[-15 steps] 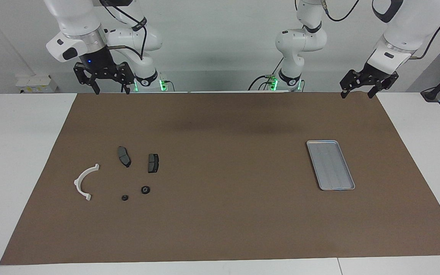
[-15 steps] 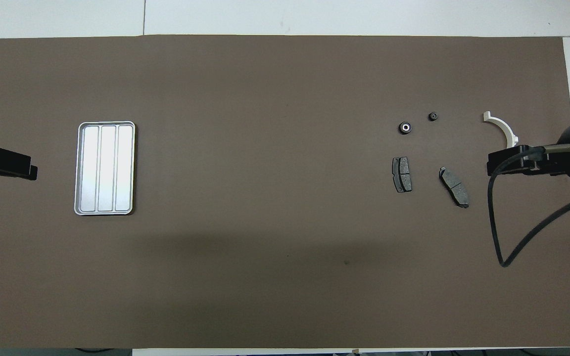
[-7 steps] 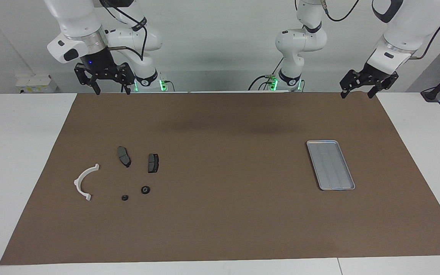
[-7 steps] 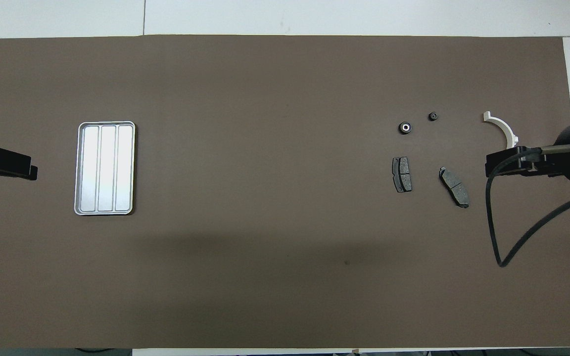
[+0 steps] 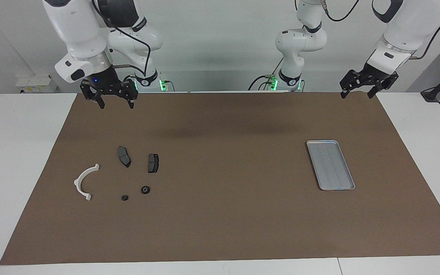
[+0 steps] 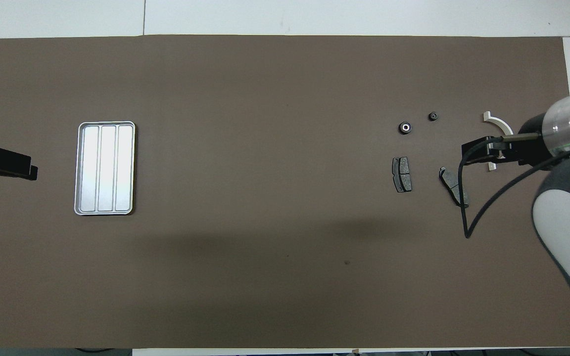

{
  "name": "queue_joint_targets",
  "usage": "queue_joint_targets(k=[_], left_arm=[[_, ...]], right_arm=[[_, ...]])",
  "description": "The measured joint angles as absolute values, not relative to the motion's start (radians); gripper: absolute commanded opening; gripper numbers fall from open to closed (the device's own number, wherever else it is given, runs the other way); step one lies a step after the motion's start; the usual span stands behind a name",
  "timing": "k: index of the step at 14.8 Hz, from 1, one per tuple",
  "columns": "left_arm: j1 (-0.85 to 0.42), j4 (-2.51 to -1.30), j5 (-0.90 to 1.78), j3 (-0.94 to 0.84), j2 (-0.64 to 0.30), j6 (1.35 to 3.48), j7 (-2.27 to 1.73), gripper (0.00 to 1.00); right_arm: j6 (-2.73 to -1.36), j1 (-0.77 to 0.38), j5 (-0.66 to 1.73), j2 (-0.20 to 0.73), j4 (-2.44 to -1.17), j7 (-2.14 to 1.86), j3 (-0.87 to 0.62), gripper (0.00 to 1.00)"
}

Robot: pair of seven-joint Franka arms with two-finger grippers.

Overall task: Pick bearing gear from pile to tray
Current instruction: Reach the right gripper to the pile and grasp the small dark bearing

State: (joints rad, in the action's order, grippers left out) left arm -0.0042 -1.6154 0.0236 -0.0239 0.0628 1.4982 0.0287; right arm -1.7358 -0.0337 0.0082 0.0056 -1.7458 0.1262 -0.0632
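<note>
Black bearing gear: I see it lying flat on the brown mat, in the pile toward the right arm's end, untouched.
Smaller black piece: beside it, a little farther from the robots.
Pile mates: two grey pads nearer the robots, white half-ring bracket alongside.
Tray: bare, well apart, toward the left arm's end.
Right gripper: fingers spread, holding nothing, up over the pile.
Left gripper: spread, empty; I judge it waiting.
Progress: my read is nothing done yet; approach, grasp, carry and drop all remain.
</note>
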Motion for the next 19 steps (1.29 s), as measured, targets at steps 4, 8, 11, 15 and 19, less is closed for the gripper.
queue_joint_targets(k=[4, 8, 11, 15, 19], left_arm=[[-0.004, -1.615, 0.024, -0.024, 0.063, 1.498, 0.029, 1.00], [-0.004, -1.615, 0.024, -0.024, 0.063, 1.498, 0.029, 1.00], [-0.004, -1.615, 0.024, -0.024, 0.063, 1.498, 0.029, 1.00], [-0.004, -1.616, 0.024, -0.024, 0.063, 1.498, 0.029, 1.00], [-0.004, -1.616, 0.024, -0.024, 0.063, 1.498, 0.029, 1.00]], right_arm=[[-1.887, -0.034, 0.007, 0.171, -1.759, 0.150, -0.063, 1.00], [-2.026, -0.048, -0.041, 0.306, -1.759, 0.169, -0.063, 0.99], [-2.117, -0.063, -0.074, 0.377, -1.758, 0.209, -0.063, 0.97], [-2.228, -0.061, -0.076, 0.459, -1.754, 0.238, -0.060, 0.95], [-2.258, -0.070, -0.076, 0.520, -1.727, 0.331, -0.062, 0.92]])
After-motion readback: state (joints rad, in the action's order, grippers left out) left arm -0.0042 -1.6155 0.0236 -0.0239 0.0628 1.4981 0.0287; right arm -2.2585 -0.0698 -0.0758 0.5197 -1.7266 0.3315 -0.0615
